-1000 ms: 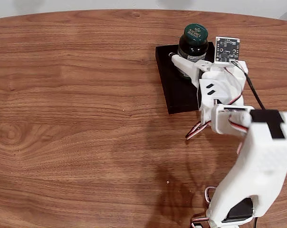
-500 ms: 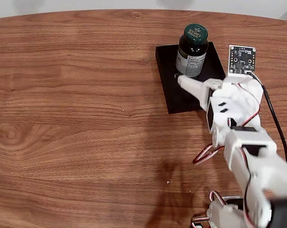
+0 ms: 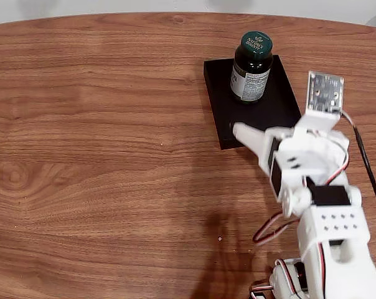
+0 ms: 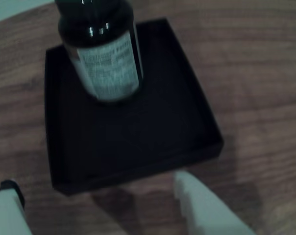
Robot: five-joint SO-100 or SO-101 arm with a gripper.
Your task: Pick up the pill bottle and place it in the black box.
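Gripper (image 4: 96,198) spread wide, holding nothing, hovering just off the near edge of the black box (image 3: 275,109). One pill bottle (image 3: 251,67) stands upright inside the one box, at its far end.

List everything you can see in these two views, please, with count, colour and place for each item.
pill bottle: one, dark green with a white-and-green label, standing upright inside the box near its far end in the fixed view.
black box: one, matte black shallow tray, on the table right of centre toward the far edge in the fixed view.
table: one, brown wood grain, under everything.
arm: one, white with red and black wires, at the lower right of the fixed view.
gripper: one, white fingers, open, empty, at the box's near edge, apart from the bottle.
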